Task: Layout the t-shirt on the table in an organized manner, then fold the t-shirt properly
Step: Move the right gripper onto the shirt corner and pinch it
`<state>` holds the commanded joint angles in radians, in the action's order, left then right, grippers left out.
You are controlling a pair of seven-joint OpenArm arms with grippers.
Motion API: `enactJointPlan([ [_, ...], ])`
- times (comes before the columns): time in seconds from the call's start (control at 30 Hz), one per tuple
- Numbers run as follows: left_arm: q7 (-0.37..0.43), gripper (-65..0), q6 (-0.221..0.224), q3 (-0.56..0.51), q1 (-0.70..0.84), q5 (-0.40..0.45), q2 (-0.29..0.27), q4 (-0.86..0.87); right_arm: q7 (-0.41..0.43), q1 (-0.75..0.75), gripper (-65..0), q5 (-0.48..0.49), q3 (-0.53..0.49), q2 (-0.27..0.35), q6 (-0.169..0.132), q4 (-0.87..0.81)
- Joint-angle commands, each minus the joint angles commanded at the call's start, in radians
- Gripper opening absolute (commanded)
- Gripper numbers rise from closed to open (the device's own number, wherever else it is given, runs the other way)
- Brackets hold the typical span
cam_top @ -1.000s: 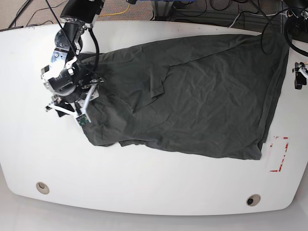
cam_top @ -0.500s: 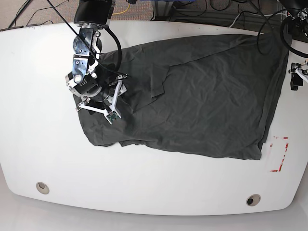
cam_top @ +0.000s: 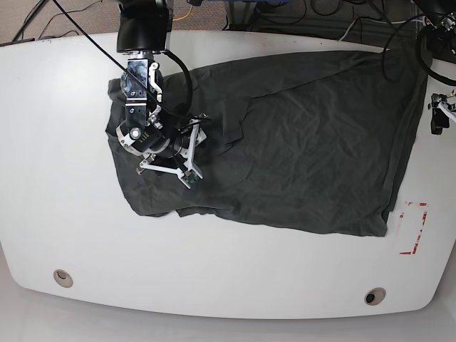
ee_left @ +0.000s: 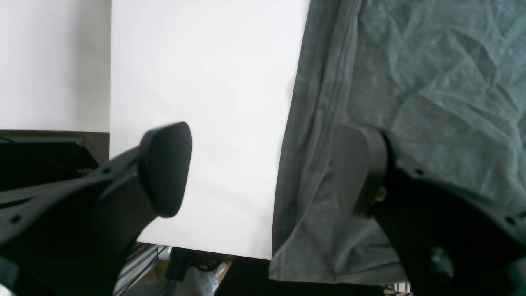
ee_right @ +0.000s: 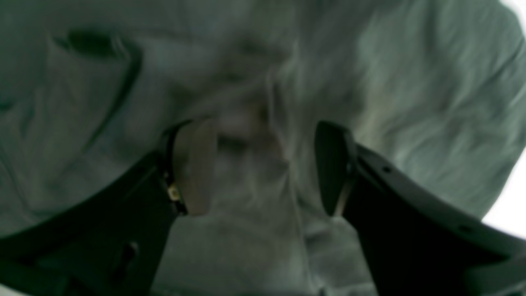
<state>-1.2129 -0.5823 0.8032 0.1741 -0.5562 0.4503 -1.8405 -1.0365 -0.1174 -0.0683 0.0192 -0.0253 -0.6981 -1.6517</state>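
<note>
The dark grey t-shirt (cam_top: 299,142) lies spread and wrinkled across the table (cam_top: 214,271), with a folded flap near its middle. My right gripper (cam_top: 169,171) hovers open over the shirt's left part. In the right wrist view, blurred cloth (ee_right: 411,102) fills the frame behind the open gripper (ee_right: 263,168), and nothing is pinched. My left gripper (cam_top: 436,117) sits at the table's right edge beside the shirt. In the left wrist view it is open (ee_left: 261,168), one finger (ee_left: 164,168) over bare table (ee_left: 205,82) and the other over the shirt's hemmed edge (ee_left: 320,102).
A red tape mark (cam_top: 413,228) lies on the table right of the shirt's lower corner. Two round grommet holes (cam_top: 63,277) (cam_top: 375,296) sit near the front edge. Cables run behind the table's far edge. The shirt's corner hangs past the table edge (ee_left: 205,248).
My right arm has swung right, from the shirt's left border to above the cloth. The shirt's left part lies as before. The left gripper has barely moved.
</note>
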Motion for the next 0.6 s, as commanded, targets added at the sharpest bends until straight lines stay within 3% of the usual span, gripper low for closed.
enactJointPlan([
  [0.5,0.0,-15.0,0.0,0.005,0.0,0.0,0.0,0.0,0.052,-0.032,-28.9,0.0,0.005,-0.023,0.0,0.117],
  [0.6,0.0,-15.0,0.0,0.005,0.0,0.0,0.0,0.0,0.052,-0.032,-35.0,0.0,0.005,-0.025,0.0,0.112],
])
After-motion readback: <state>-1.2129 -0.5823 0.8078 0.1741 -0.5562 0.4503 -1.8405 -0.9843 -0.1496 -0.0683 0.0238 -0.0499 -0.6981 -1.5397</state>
